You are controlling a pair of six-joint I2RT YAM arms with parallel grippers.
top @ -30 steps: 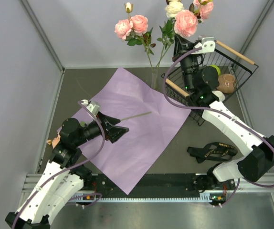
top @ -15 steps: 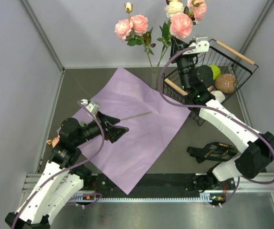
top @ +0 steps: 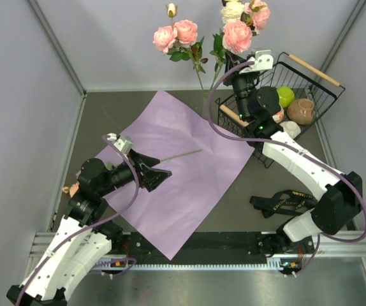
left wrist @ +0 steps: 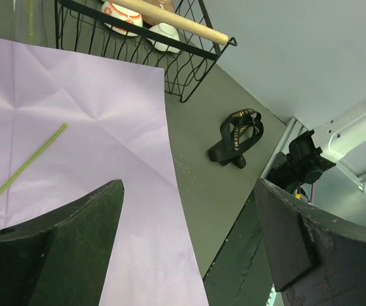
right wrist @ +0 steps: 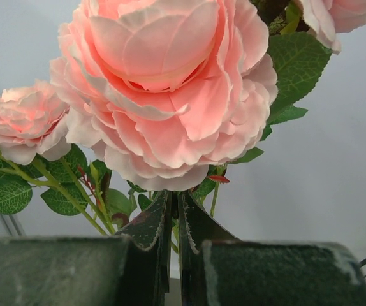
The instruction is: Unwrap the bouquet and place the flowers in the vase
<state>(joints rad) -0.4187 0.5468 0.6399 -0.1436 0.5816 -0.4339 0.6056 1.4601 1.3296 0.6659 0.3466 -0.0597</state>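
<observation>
About 6 roses, right gripper pinching 1 by its stem, left gripper spread over 1 lilac sheet

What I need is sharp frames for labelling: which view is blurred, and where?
Right wrist: pink rose sharp, right hand blurred along the bottom edge. Left wrist: near fingers soft, paper sheet and black ribbon crisp. Top external: even light, no strong glare.

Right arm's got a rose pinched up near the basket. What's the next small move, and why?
Probably ease the right gripper a little to its left, fingers shut, to bring the stem over the vase. The fingers pinch the pink rose just under its bloom, the vase stands left of that gripper at the far edge of the paper, and other roses already stand in it.
</observation>
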